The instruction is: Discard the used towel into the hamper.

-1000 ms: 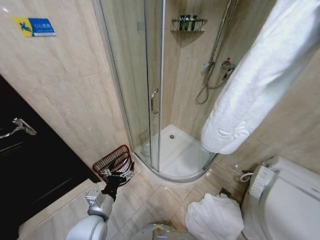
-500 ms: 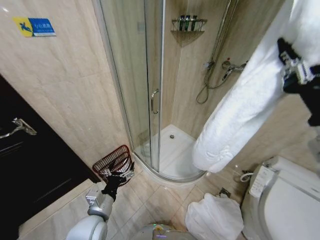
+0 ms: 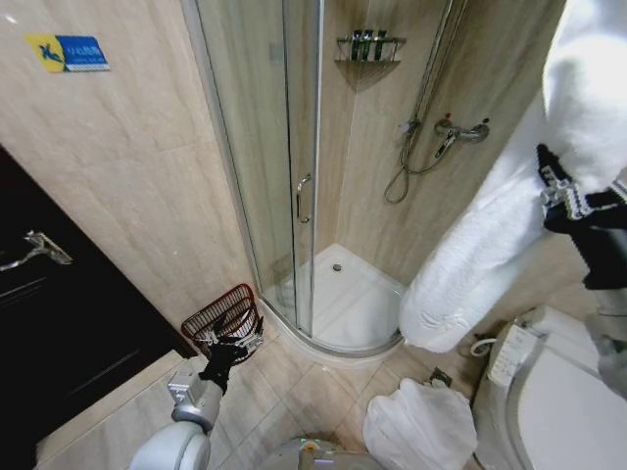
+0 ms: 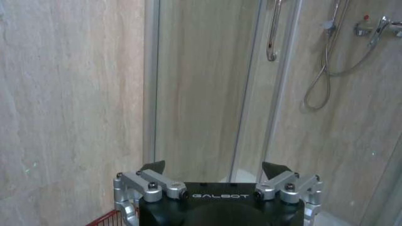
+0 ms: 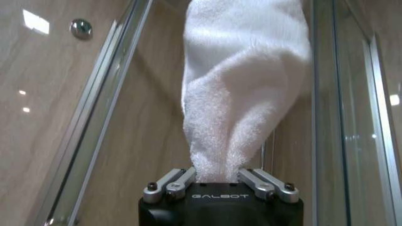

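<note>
The towel (image 3: 490,264) hung high at the right, before the shower wall, pinched in the right gripper (image 3: 552,186). The hamper (image 3: 221,315) stood on the floor beside the shower door (image 3: 265,157), with the left gripper (image 3: 240,343) spread just above its rim.

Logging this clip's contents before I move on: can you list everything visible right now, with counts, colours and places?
Large white terry towel: one, hanging at right, held by the right gripper.
Crumpled white towel: one, on the floor beside the toilet.
Reddish-brown round wire hamper: one, on the floor by the shower door.
Glass corner shower enclosure: one, centre.
Chrome shower mixer with hose: one, on the shower wall.
Corner shelf of dark bottles: one, high in the shower.
White toilet: one, lower right.
Blue and yellow wall sign: one, upper left.
Left gripper: open, by the hamper.
Right gripper: shut on the towel.
</note>
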You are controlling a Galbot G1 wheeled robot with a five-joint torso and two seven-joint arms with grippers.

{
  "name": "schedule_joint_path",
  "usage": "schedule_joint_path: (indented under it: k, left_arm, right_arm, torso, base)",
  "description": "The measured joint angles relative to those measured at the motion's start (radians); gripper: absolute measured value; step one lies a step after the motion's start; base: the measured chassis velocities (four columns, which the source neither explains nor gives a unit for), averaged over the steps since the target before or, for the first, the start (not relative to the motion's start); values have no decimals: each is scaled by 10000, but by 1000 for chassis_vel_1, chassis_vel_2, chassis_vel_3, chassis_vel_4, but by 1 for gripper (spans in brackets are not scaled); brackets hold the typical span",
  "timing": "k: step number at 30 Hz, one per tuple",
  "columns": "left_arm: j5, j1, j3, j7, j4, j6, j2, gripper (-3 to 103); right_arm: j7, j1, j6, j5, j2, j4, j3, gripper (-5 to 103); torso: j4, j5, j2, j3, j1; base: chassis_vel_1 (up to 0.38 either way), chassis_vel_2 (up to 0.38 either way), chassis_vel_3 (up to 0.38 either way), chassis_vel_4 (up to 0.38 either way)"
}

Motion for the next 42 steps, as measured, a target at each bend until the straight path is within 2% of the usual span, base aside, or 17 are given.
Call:
schedule_joint_path:
  k: [5, 13, 21, 23, 28, 31, 34, 42]
  left_arm:
    - [0, 0, 0, 0, 0, 0, 0, 100]
    - [0, 0, 0, 0, 0, 0, 0, 100]
    - [0, 0, 0, 0, 0, 0, 0, 100]
    - [0, 0, 0, 1, 1, 0, -1, 100]
    - [0, 0, 0, 0, 0, 0, 0, 100]
    - [0, 0, 0, 0, 0, 0, 0, 100]
    - [0, 0, 0, 0, 0, 0, 0, 100]
    - [0, 0, 0, 0, 0, 0, 0, 100]
  right_arm:
    - [-235, -306, 146, -354, 370, -8, -137, 12]
    - [-277, -392, 256, -455, 500, -19, -124, 12]
    - [-292, -292, 473, -605, 444, -24, 28, 12]
    - [-291, -240, 591, -658, 417, -20, 80, 12]
    - [-293, -203, 598, -671, 390, -24, 75, 12]
    - [-290, -153, 614, -672, 368, -17, 79, 12]
    - [-288, -114, 614, -665, 336, -17, 62, 12]
    - [-181, 162, 740, -591, 186, -12, -51, 12]
  torso:
    - [1, -3, 0, 0, 0]
    - [1, -6, 0, 0, 0]
    - [1, 0, -1, 1, 0]
    - [1, -9, 0, 0, 1]
    - [0, 1, -1, 2, 1]
    - [0, -11, 1, 0, 0]
    - [1, -2, 0, 0, 0]
    - [2, -6, 0, 0, 0]
  base:
    - [0, 0, 0, 0]
    - [0, 0, 0, 0]
    - [0, 0, 0, 0]
    - [0, 0, 0, 0]
    - [0, 0, 0, 0]
    - [0, 0, 0, 0]
    - [0, 0, 0, 0]
    - [0, 0, 0, 0]
